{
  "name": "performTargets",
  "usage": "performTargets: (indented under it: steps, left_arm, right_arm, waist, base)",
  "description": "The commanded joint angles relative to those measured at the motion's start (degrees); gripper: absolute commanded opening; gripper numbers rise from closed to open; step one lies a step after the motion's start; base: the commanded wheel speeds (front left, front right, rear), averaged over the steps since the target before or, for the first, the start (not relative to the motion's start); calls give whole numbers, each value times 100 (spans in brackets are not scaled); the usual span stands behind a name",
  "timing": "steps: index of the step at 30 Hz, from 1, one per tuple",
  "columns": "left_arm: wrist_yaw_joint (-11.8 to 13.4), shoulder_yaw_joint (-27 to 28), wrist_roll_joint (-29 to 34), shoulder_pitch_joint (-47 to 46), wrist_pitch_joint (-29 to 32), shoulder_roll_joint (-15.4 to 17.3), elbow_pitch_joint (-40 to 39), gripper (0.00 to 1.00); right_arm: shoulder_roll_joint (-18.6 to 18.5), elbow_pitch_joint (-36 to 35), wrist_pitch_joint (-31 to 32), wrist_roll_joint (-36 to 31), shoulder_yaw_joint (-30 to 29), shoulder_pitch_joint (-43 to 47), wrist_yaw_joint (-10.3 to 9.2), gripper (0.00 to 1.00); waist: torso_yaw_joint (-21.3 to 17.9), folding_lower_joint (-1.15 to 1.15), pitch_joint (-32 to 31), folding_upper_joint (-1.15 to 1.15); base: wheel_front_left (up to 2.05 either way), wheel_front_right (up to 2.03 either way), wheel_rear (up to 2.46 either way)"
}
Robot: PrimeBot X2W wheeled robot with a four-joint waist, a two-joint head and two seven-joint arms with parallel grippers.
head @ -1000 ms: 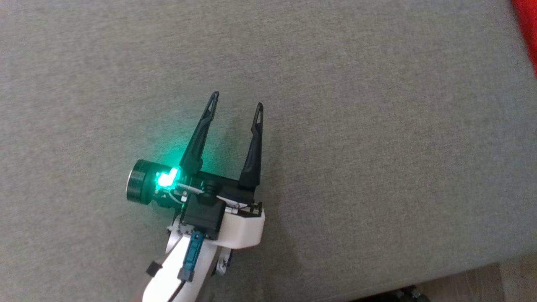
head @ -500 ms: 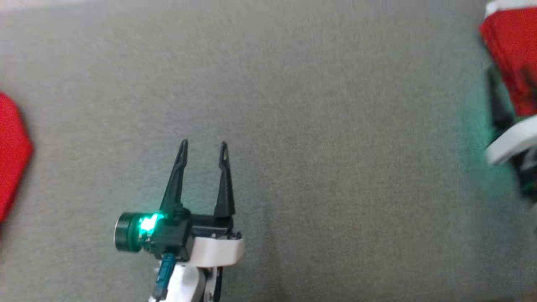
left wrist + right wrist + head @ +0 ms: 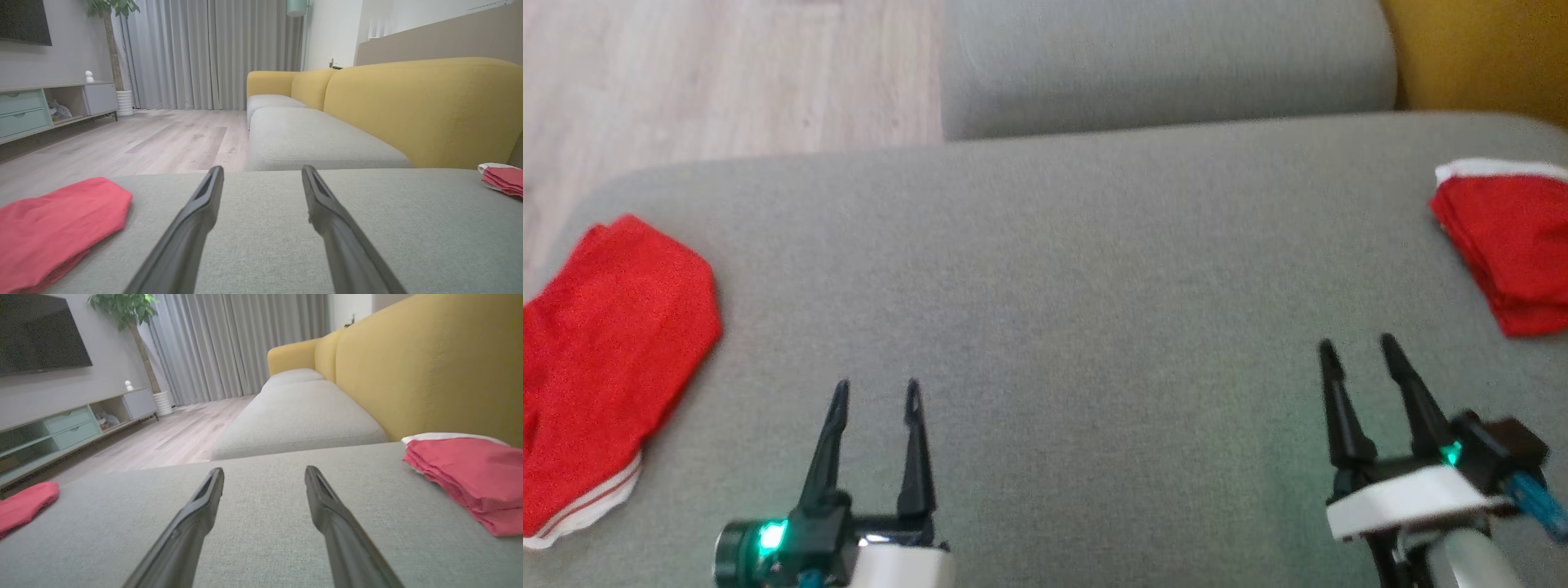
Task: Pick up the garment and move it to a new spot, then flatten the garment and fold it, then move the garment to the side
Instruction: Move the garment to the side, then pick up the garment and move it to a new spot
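Grey sofa cushion (image 3: pixel 1094 286) holds a rumpled red cloth garment (image 3: pixel 613 343) leftward, nearer the wide-open left pincer (image 3: pixel 877 385) than the wide-open right pincer (image 3: pixel 1356 343).

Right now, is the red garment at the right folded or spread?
Folded. The right garment lies as a compact stack, layered edges showing along its side.

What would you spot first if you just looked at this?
The bright red cloth garment spread at the left end of the grey fabric sofa cushion, and a folded red garment with white trim at the right end. Between them, the left tool and right tool are open and empty.
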Motion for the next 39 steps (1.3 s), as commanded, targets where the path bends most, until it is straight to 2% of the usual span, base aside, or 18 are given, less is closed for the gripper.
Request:
performTargets:
  steps: [1, 9, 19, 31, 39]
  left_arm:
    - [-25, 257, 48, -68, -29, -23, -215, 100]
    - [-188, 676, 160, 645, -29, -23, -290, 100]
    - [-398, 764, 180, 801, -29, -23, -307, 100]
    - [-370, 780, 248, 778, -29, -23, -333, 100]
    - [-204, 871, 195, 793, -29, -24, -494, 100]
  right_arm:
    - [32, -284, -68, -55, 9, -30, 39, 100]
    - [244, -679, -69, -244, -153, 732, 39, 100]
    - [307, -659, -69, -351, -117, 904, 39, 100]
    - [355, -619, -69, -380, -141, 883, 39, 100]
    - [328, -575, -69, -375, -84, 833, 39, 100]
  waist:
    - [131, 2, -222, -1]
    - [108, 2, -574, -1]
    - [140, 2, -674, -1]
    - [140, 2, -613, -1]
    - [489, 2, -577, -1]
  base:
    - [0, 0, 0]
    - [0, 0, 0]
    - [0, 0, 0]
    - [0, 0, 0]
    - [0, 0, 0]
